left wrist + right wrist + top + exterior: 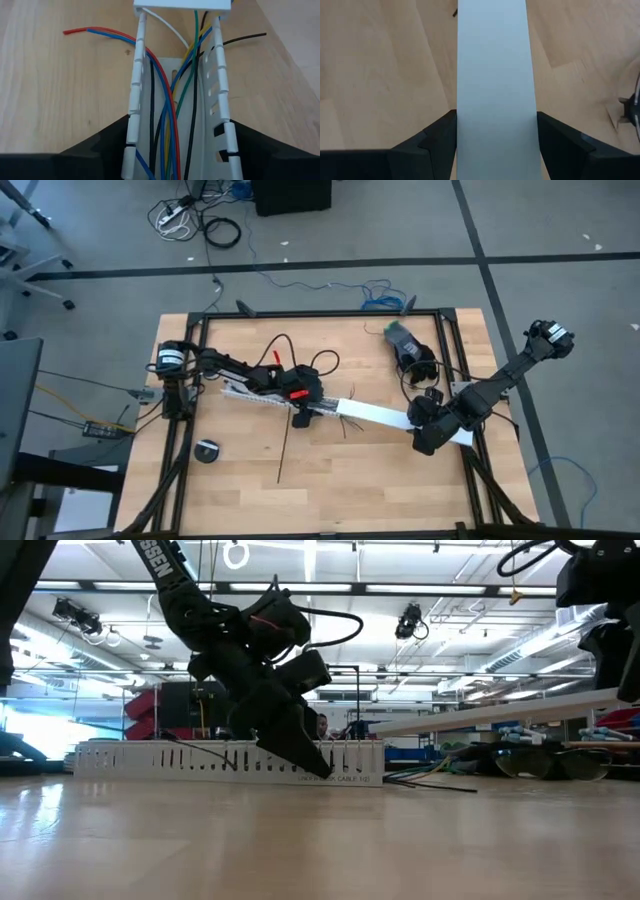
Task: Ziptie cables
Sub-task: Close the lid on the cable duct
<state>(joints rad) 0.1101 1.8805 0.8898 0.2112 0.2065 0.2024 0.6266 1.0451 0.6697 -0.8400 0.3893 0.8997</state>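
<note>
A long white slotted channel (245,392) lies slantwise across the wooden table. The cables (170,100), thin red, blue, green, yellow and black wires, run along inside it. My left gripper (300,412) is shut on the channel nearer its right end. A flat white cover strip (385,416) runs on from there toward the right. My right gripper (425,442) is shut on its middle. The ziptie (284,452), a thin black strip, lies flat on the table just near of the left gripper, with neither gripper touching it. My left gripper pinches the channel across its width, one finger (100,150) outside each slotted side wall (132,120). The fingers slant down from the table's left and point along the channel. The channel rests on the table (150,758). My right gripper pinches the white cover strip by its two long edges (461,135), one finger (437,137) on each side. The fingers slant down from the right and lie along the strip. That part (500,710) is lifted clear of the table, and the strip slopes down toward the channel.
A small black round thing (206,450) sits near the front left. A dark object with a green top (405,340) and looping black cords (320,362) lie toward the back. Black rails (190,430) border the table. Bare wood lies along the near centre.
</note>
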